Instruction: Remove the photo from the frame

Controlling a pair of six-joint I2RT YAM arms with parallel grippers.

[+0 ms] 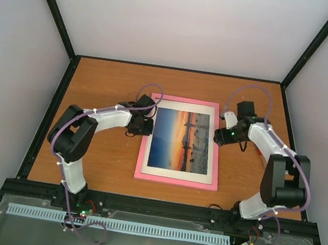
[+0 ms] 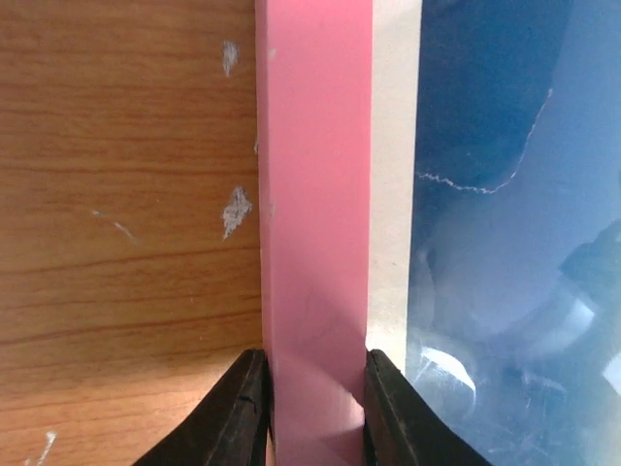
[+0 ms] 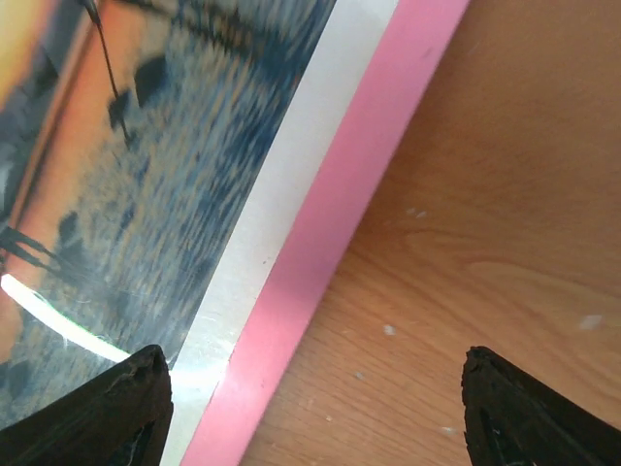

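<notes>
Left tool (image 2: 312,413) clamped on frame (image 1: 174,180); right tool (image 3: 310,408) spread wide.
Left fingers (image 2: 238,417) pinch the pink left rail. Right fingers (image 3: 107,408) straddle the right rail, one over the mat (image 3: 281,223), one over bare bench (image 1: 107,91). Both arms are elbow-bent, forearms reaching inward. Frame lies flat mid-bench, photo (image 1: 181,140) inside, face up.

The thin pink-bordered rectangular picture frame (image 1: 174,180) lies flat and face up on the middle of the wooden bench (image 1: 104,163). The glossy orange-sunset-over-blue-water photo (image 1: 181,140) sits inside it.
</notes>
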